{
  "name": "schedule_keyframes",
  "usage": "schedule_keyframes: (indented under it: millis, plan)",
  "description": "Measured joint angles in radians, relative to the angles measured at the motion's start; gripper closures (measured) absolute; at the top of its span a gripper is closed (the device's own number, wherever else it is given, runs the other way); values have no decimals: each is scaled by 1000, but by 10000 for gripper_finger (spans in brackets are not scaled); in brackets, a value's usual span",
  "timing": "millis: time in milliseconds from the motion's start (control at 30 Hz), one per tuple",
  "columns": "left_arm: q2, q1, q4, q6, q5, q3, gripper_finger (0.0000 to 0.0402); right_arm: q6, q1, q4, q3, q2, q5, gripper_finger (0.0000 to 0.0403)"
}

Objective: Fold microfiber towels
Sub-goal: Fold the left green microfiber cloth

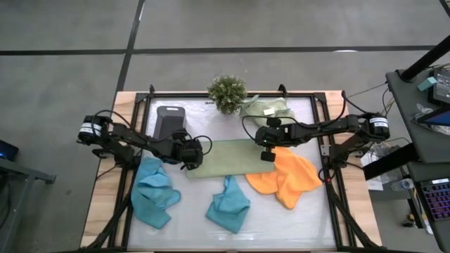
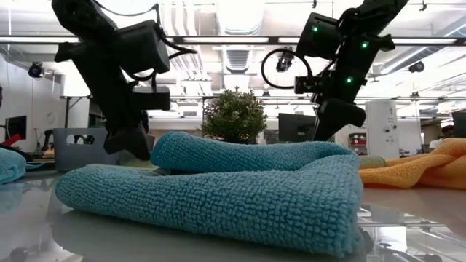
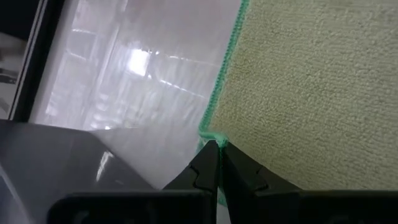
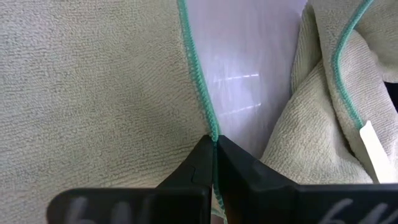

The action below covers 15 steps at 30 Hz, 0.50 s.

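Both claws, left claw point(image 3: 216, 163) and right claw point(image 4: 214, 158), clamp the sage towel point(image 1: 228, 157), corners hidden between fingers.

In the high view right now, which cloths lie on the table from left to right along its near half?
Crumpled teal towel → second teal towel → orange towel. The flat sage-green towel spans the middle, so it is left out.
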<state>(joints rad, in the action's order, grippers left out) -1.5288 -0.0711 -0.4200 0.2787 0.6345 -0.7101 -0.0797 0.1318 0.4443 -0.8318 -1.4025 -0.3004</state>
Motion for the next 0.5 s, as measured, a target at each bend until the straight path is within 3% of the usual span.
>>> schedule_keyframes:
  millis: [500]
  plan:
    - [5, 2, 1, -1, 31, 0, 402, 1, 0, -2, 0, 0, 0, 394]
